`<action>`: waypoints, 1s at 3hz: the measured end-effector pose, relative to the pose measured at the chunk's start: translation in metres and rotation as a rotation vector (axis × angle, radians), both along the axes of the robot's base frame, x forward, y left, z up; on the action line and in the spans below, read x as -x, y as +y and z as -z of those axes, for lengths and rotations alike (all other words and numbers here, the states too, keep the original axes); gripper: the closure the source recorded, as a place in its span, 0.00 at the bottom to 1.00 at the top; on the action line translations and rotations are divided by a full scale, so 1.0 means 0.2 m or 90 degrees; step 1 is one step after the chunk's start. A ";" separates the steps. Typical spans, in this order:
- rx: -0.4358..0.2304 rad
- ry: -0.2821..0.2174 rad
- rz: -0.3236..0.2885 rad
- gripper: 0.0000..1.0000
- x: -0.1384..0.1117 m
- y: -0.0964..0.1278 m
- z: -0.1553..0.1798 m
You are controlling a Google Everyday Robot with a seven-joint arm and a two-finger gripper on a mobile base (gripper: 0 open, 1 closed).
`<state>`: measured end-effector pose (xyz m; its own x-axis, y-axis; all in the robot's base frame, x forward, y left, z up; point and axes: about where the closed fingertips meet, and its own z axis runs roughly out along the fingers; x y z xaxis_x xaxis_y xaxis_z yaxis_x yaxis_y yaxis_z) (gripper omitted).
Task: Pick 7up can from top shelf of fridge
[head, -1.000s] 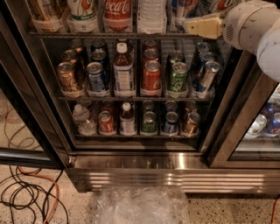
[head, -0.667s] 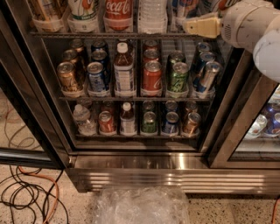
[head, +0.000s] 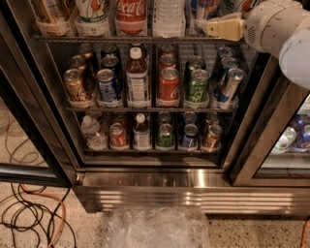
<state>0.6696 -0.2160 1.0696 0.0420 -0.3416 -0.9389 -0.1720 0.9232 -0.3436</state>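
Observation:
The fridge (head: pixel 160 193) stands open in front of me. Its top shelf (head: pixel 121 38) runs along the upper edge of the view, so only the lower halves of the drinks on it show. The 7up can (head: pixel 92 10), pale with green lettering and a red spot, stands there second from the left, next to a red Coca-Cola can (head: pixel 131 12). My gripper (head: pixel 209 26), cream-coloured on a white arm, reaches in from the upper right. It is level with the top shelf's right end, far to the right of the 7up can.
The middle shelf holds a dark green can (head: pixel 197 87), a red can (head: pixel 168 86) and a bottle (head: pixel 137 80); the lower shelf holds more cans. The door frame (head: pixel 261 145) angles out on the right. Cables (head: pixel 29 213) and crumpled clear plastic (head: pixel 155 227) lie on the floor.

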 end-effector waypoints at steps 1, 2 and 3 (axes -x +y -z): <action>0.000 0.000 0.000 0.20 0.00 0.02 0.00; -0.004 -0.009 0.015 0.42 -0.02 -0.03 -0.02; -0.004 -0.009 0.015 0.66 -0.02 -0.02 -0.02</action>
<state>0.6729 -0.2204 1.0729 0.0476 -0.3365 -0.9405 -0.1453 0.9292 -0.3399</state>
